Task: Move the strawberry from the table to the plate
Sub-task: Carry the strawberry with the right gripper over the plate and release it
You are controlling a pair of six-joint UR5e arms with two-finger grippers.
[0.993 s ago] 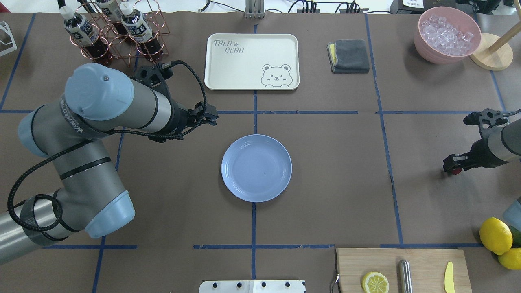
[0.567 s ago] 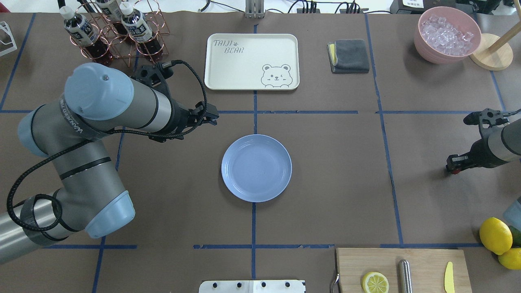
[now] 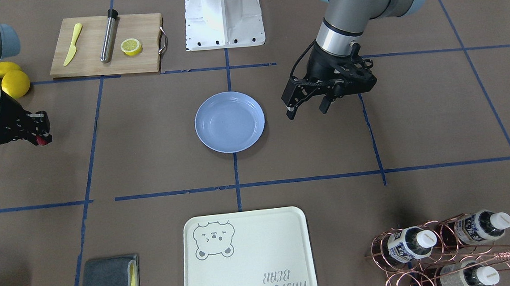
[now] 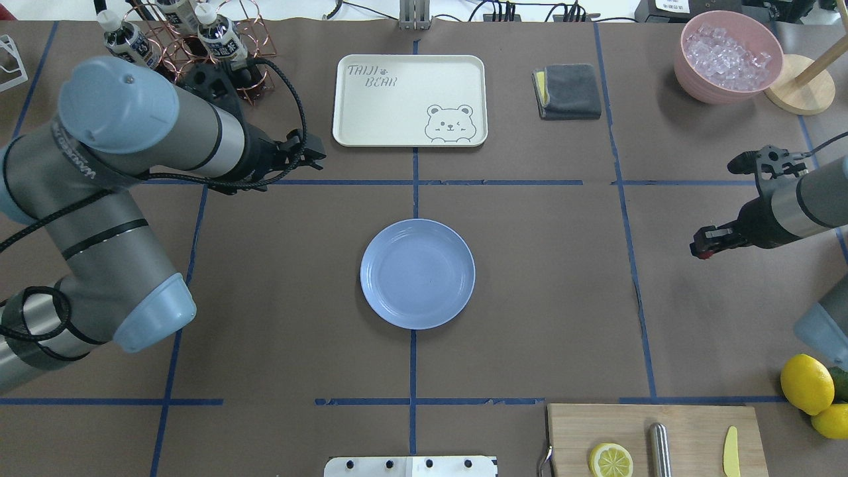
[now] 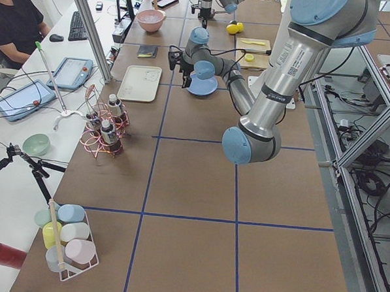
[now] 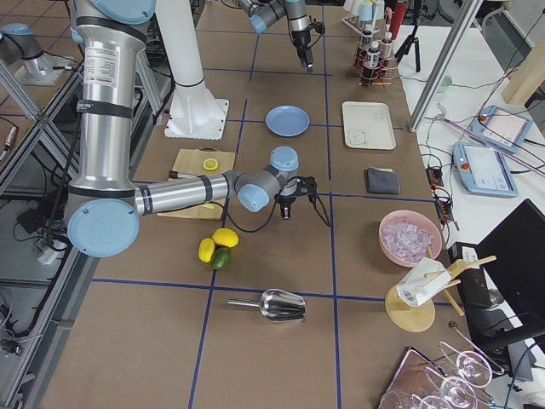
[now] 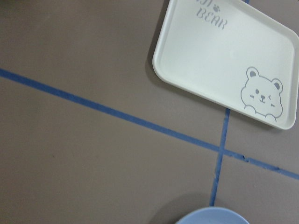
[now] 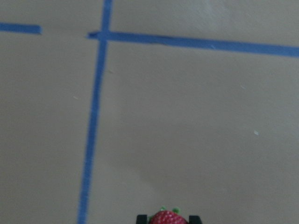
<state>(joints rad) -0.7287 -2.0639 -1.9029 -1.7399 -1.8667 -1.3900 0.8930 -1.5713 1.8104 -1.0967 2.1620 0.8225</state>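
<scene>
The tiny red strawberry (image 8: 167,218) is pinched between the fingers of my right gripper (image 4: 703,249), which is shut on it above the brown-paper table (image 4: 550,298), well to the right of the plate. In the front-facing view the strawberry (image 3: 40,140) shows as a red tip on the right gripper (image 3: 41,131) at the left edge. The light-blue plate (image 4: 417,273) sits at the table's centre with nothing on it. My left gripper (image 3: 306,109) hangs open and holds nothing, up and to the left of the plate in the overhead view.
A cream bear tray (image 4: 409,99) lies behind the plate, with a copper bottle rack (image 4: 192,53) at the far left. A grey cloth (image 4: 568,91) and a pink bowl of ice (image 4: 727,56) are far right. A cutting board (image 4: 656,440) and lemons (image 4: 806,383) sit near right.
My right gripper has moved left toward the plate, carrying the strawberry. The left arm has drawn back, up and left away from the plate.
</scene>
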